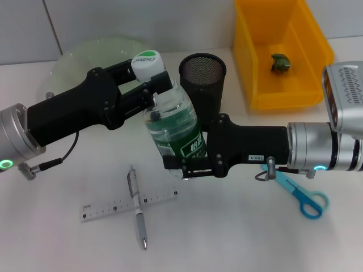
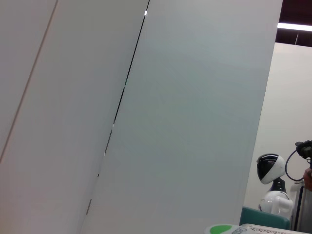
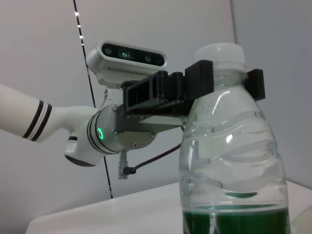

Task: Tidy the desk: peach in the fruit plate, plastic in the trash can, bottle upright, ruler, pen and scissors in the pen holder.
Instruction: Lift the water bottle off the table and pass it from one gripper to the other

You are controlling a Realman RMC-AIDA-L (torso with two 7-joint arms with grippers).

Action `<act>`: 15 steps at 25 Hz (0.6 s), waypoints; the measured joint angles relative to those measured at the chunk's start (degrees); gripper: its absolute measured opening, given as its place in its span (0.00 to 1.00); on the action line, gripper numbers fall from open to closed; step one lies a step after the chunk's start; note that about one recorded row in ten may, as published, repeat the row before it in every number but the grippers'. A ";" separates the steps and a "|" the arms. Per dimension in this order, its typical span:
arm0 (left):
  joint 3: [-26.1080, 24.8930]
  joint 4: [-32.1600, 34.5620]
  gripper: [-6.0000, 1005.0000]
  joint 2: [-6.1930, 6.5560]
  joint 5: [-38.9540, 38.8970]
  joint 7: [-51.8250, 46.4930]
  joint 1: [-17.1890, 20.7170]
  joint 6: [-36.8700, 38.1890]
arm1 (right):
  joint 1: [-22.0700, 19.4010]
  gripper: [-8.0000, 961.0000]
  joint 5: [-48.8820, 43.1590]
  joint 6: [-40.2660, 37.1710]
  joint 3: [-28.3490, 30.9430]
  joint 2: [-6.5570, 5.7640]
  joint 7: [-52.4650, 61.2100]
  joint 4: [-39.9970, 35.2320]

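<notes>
A clear bottle point(image 1: 172, 122) with a white cap and green label is held nearly upright in the air above the table's centre; in the right wrist view the bottle point(image 3: 229, 161) is upright. My left gripper point(image 1: 152, 85) is shut on its neck, and it shows as the left gripper point(image 3: 226, 75) below the cap. My right gripper point(image 1: 186, 165) is shut on the bottle's lower body. The black mesh pen holder point(image 1: 202, 79) stands just behind. A ruler point(image 1: 122, 205) and a pen point(image 1: 138, 209) lie crossed in front. Blue scissors point(image 1: 302, 195) lie under my right arm. The pale green fruit plate point(image 1: 79, 56) is back left. No peach shows.
A yellow bin point(image 1: 317, 45) stands at the back right with a small green crumpled thing point(image 1: 279, 63) inside. The left wrist view shows mostly wall panels and a sliver of the bottle cap point(image 2: 222, 229).
</notes>
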 joint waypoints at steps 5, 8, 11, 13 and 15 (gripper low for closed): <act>0.00 0.03 0.44 0.00 0.04 0.00 0.00 0.01 | 0.02 0.85 -0.05 0.05 -0.37 0.00 0.43 -0.59; 0.00 0.07 0.44 0.00 0.06 0.00 0.00 0.01 | 0.03 0.85 -0.10 0.09 -0.83 0.00 0.75 -1.18; 0.05 0.07 0.44 -0.03 0.23 0.00 0.03 0.02 | 0.06 0.86 -0.09 0.35 -2.65 -0.06 2.27 -2.29; 0.05 0.05 0.44 -0.03 0.25 -0.01 0.04 0.02 | 0.06 0.86 0.06 0.64 -3.71 -0.10 2.97 -2.90; 0.06 0.03 0.44 -0.03 0.23 0.00 0.04 0.02 | 0.06 0.86 0.10 0.77 -4.16 -0.09 3.00 -3.12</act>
